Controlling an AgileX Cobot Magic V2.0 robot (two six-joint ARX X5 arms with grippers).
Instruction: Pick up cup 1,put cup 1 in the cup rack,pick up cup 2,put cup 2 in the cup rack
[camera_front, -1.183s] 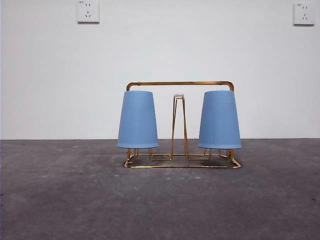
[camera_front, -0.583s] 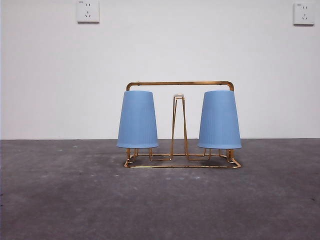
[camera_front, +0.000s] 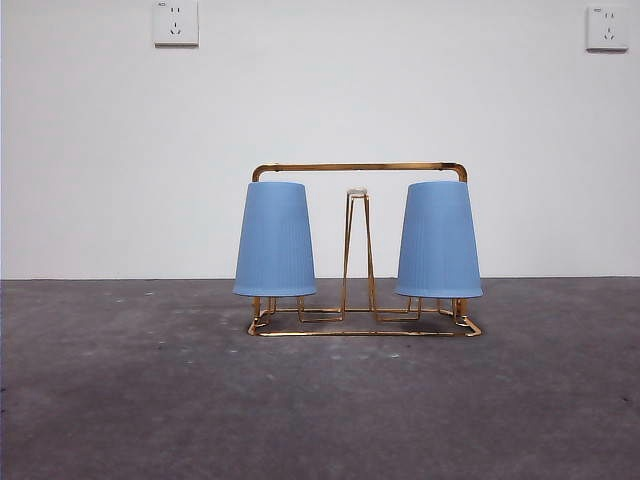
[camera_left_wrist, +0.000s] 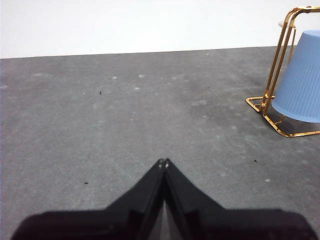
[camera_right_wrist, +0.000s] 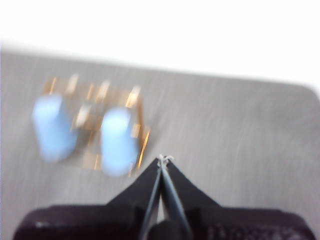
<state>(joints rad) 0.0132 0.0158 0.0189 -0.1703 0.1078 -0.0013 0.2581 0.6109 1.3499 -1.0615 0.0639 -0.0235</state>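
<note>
- You've got the cup rack (camera_front: 360, 250) standing upright on the dark grey table (camera_front: 320, 400), approx mid-frame in the front view, in front of the white wall (camera_front: 320, 100).
- Two blue cups are on it, both mouth-down over pegs: cup 1 (camera_front: 275, 240) at one end, cup 2 (camera_front: 439, 240) at the other. I can't tell you which cup is really "1" or "2"; names go by front-view order only.
- Cup rims hang just above the rack's wire base, not touching the table.
- Btwn the cups, a tall hairpin peg (camera_front: 358, 250) stands bare; the gold top bar runs behind both cup tops.
- Left gripper (camera_left_wrist: 163, 162): jaws pressed together, tips meeting, nothing in them. It's over bare table, well apart from the rack, which shows at the edge of its wrist view w/ one cup.
- Right gripper (camera_right_wrist: 164, 159): jaws closed tip to tip, holding nothing. Its wrist view is blurred, but you can make out rack and both cups beyond the tips, apart from them.
- Neither arm shows in the front view.
- Two wall sockets (camera_front: 176, 22) sit high on the wall.
</note>
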